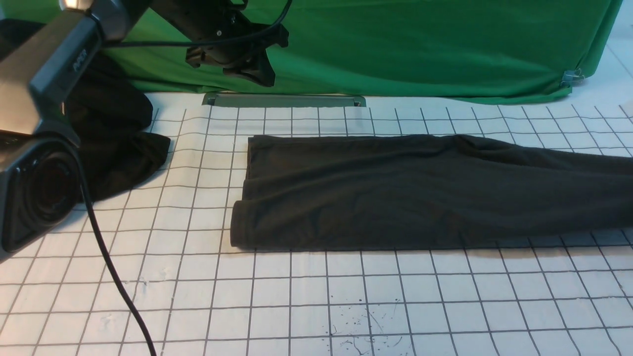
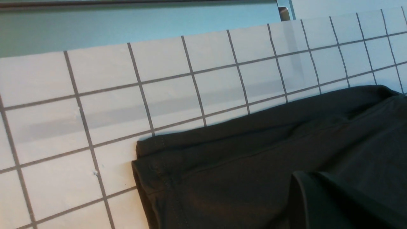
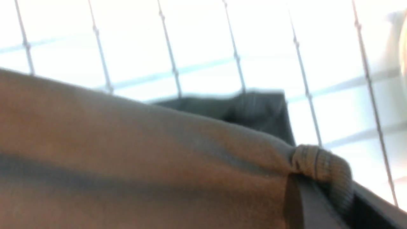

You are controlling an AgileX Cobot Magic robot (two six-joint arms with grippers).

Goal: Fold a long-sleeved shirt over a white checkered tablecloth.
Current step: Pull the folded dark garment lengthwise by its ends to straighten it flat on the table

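Showing in front view: long-sleeved shirt (image 1: pixel 420 190) flat on white checkered tablecloth (image 1: pixel 296 296), already folded into a long band, well below left fingers (image 1: pixel 257 71), which hover pressed together. Right fingers outside frame.

Left wrist view: hem corner (image 2: pixel 152 165) below left fingers, apart from them.

Right wrist view: right fingers (image 3: pixel 295 206) apparently clamped on bunched ribbed edge (image 3: pixel 321 165).

Judged: lengthwise fold being finished. Next, let go of gripped end.
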